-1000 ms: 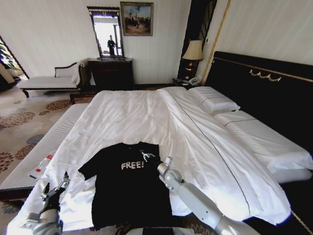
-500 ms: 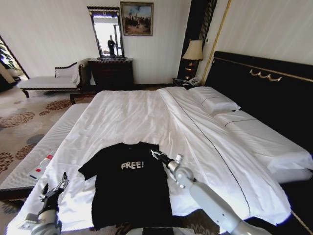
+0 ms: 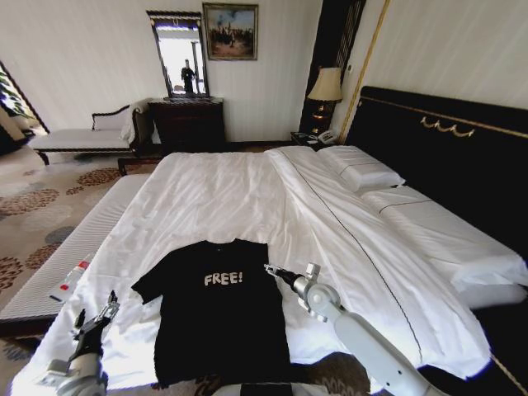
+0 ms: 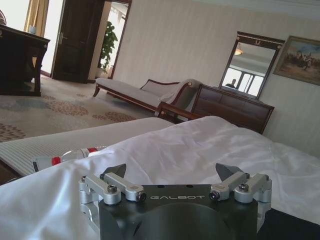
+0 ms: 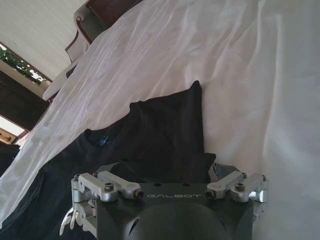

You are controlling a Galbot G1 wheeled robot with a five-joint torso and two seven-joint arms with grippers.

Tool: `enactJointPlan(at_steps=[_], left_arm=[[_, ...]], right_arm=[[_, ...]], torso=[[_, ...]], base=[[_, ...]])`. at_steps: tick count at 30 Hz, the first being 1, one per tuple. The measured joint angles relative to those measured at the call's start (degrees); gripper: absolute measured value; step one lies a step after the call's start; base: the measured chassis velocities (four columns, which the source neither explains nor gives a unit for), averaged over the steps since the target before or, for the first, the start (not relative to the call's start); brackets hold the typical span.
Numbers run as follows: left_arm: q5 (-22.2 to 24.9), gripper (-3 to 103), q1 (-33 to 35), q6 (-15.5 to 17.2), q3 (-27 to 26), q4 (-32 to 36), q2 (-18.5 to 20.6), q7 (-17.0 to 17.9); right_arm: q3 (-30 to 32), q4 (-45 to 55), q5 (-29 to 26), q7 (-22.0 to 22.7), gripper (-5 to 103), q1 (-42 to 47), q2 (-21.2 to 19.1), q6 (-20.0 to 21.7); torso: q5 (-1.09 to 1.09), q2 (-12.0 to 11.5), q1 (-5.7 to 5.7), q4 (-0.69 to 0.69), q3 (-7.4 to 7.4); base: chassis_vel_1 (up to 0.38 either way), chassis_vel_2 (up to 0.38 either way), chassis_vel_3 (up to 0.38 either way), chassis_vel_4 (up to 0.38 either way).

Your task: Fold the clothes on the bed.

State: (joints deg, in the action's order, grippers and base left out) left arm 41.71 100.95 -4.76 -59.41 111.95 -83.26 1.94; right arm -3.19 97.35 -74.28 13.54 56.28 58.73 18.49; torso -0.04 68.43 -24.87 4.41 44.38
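Right gripper (image 3: pixel 269 268) slid off the FREE! chest toward the T-shirt's (image 3: pixel 219 318) sleeve on the headboard side, fingers spread, so it might snag sheet along with the fabric.

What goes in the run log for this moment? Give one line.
black T-shirt: flat on bed, unfolded | right gripper: open, at shirt's right sleeve | left gripper: open, near bed's left edge, off shirt

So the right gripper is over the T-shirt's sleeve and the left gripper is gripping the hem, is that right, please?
Not quite. The left gripper grips nothing: the left wrist view shows its fingers open over bare white sheet, clear of the T-shirt. The right gripper is indeed over the sleeve, as the head view shows.
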Motion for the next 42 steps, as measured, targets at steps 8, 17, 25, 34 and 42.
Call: enactJointPlan(at_steps=[8,17,25,34,42], left_arm=[[0.0,100,0.4,-0.3,-0.3,0.1,-0.2,0.0],[-0.2,100,0.1,-0.4,-0.1,-0.3,-0.5,0.1],[-0.2,100,-0.5,-0.2,-0.1,-0.3,-0.5,0.3],[2.0,100,-2.4,2.5,0.1,0.0,1.3,0.3],[15.4,100,-8.7,13.5,0.4,-2.2,9.0,-0.4]], right_arm=[[-1.9,2.2,-0.6,-1.6,100,0.0,0.7,1.1],[-3.8,8.2,1.1,-3.4,100,3.4,-1.9,1.3],[-3.3,11.2,2.5,-3.8,100,4.7,-4.1,1.0],[0.7,10.2,2.7,-2.7,100,3.4,-3.1,-0.7],[6.1,7.8,14.2,-8.3,100,3.6,-1.9,-7.1]], torso=[[0.00,0.0,0.00,-0.01,0.00],[0.00,0.0,0.00,0.00,0.00],[0.00,0.0,0.00,0.00,0.00],[0.00,0.0,0.00,-0.01,0.01],[-0.01,0.0,0.00,0.01,0.00]], base=[[0.000,0.000,0.000,0.000],[0.000,0.000,0.000,0.000],[0.000,0.000,0.000,0.000],[0.000,0.000,0.000,0.000],[0.000,0.000,0.000,0.000]])
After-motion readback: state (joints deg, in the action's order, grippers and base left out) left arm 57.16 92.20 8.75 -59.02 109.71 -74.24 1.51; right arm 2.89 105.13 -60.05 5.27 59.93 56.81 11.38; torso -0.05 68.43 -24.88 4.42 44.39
